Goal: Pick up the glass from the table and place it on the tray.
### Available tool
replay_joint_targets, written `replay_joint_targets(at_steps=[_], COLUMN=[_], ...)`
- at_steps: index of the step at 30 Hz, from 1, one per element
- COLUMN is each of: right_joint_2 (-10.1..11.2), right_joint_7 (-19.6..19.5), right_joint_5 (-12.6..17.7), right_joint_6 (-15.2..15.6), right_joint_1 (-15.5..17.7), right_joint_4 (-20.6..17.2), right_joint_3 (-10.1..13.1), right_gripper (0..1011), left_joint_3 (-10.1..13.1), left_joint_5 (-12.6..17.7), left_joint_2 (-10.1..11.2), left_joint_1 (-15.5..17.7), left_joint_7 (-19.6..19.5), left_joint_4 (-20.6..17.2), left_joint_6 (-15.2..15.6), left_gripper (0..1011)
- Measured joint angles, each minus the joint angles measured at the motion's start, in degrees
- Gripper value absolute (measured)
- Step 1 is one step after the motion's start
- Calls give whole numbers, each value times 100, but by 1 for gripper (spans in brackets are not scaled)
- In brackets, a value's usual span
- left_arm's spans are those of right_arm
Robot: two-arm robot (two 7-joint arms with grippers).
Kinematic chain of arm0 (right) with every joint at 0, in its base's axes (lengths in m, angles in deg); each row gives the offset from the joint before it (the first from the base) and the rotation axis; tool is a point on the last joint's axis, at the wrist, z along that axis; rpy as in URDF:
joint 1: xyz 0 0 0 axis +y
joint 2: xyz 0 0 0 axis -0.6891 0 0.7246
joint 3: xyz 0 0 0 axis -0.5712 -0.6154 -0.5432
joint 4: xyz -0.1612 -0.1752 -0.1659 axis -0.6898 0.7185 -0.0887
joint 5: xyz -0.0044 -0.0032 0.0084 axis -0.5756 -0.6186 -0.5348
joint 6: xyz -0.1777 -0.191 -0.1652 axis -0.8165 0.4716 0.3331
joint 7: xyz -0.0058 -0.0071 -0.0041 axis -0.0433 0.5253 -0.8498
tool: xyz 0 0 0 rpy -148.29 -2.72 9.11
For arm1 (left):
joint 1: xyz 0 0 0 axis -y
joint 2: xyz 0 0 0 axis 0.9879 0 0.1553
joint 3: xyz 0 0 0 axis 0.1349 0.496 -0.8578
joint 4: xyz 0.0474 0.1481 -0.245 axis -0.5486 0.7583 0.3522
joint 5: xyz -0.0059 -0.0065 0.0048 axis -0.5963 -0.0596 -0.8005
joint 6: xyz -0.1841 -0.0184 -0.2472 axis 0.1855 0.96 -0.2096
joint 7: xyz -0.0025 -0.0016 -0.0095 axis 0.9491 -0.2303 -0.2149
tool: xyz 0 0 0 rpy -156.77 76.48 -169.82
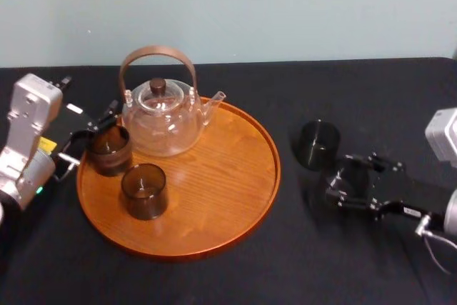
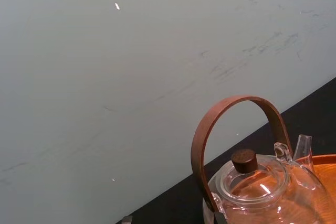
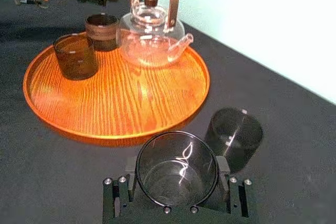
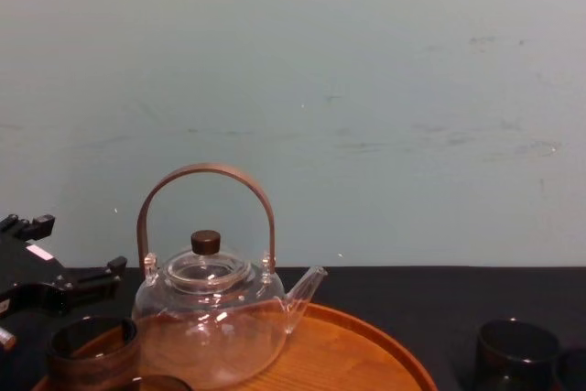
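The right gripper (image 3: pixel 177 176) is clamped on the glass (image 3: pixel 176 157), 1 finger on each side of it, so the cup sits upright with its mouth clear. It is over the table (image 1: pixel 371 91), well to the right of the tray (image 3: pixel 121 103); whether it has left the cloth I cannot tell.

A second dark glass (image 1: pixel 318 144) stands just beside the held one, towards the wall, and could be clipped on a careless swing. The tray's low rim must also be cleared. On the tray are a teapot (image 1: pixel 163 116) and 2 glasses (image 1: pixel 144 191) (image 1: pixel 108 149) — all on its left and back, so the near right wood looks free (the likeliest landing spot). The left gripper (image 1: pixel 89 133) waits by the tray's left edge, fingers apart, holding nothing.
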Motion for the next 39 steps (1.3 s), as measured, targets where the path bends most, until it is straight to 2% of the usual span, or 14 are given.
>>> replay_joint_targets(at_steps=[7,15,25,39], right_joint_2=[-101,-326,-723,-1168], right_joint_7=[71,252,504,725], right_joint_5=[-107,-279,-442,-440], right_joint_6=[-75,-181,-360,-508], right_joint_1=[-310,-833,-1449,-1909], right_joint_4=[130,400,716,982], right_joint_3=[-147,-479,-974,-1491], right_gripper=[904,904,904,903], left_joint_3=[0,0,0,0], left_joint_5=[0,0,0,0], left_joint_2=[0,0,0,0], left_joint_1=[0,0,0,0], left_joint_7=[0,0,0,0], left_joint_4=[0,0,0,0], left_joint_6=[0,0,0,0], left_gripper=[1001,1001,1002,1001])
